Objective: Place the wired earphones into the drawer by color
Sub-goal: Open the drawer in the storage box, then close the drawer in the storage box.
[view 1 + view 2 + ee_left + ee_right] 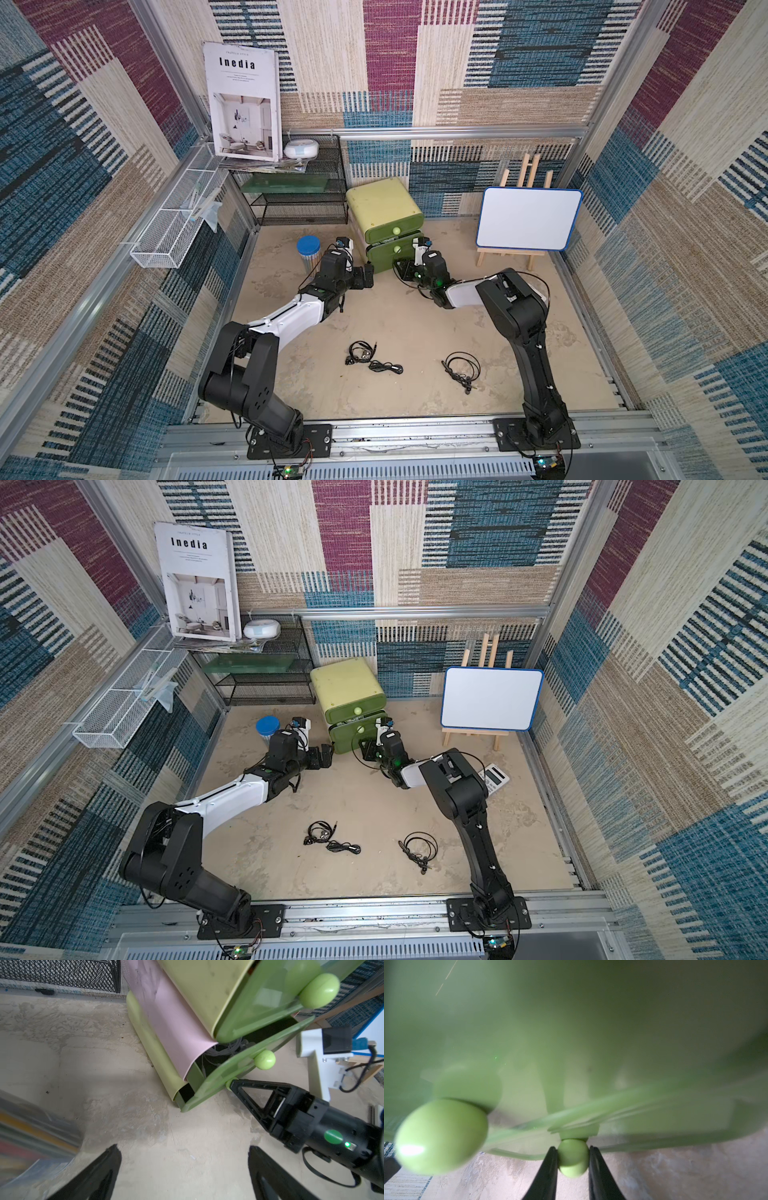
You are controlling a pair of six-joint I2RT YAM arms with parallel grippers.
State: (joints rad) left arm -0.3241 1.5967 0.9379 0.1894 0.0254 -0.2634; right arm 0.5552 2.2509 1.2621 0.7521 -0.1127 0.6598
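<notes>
Jaws: right gripper (573,1155) pinches the lowest knob (572,1164) on the drawers (384,208) at 12 o'clock; left gripper (182,1148) gapes wide, empty, at their 8 o'clock. Pale cable (224,1049) shows inside a drawer above, so some sorting looks done. Black earphones (461,368), 3 bundles I'd say, lie loose on the table (415,324) at 6 o'clock. Those are left, once this drawer slides out.

Left claw (182,1148) wide, right claw (573,1149) tight

Black jaws clamp the small green drawer knob (573,1157)
</notes>
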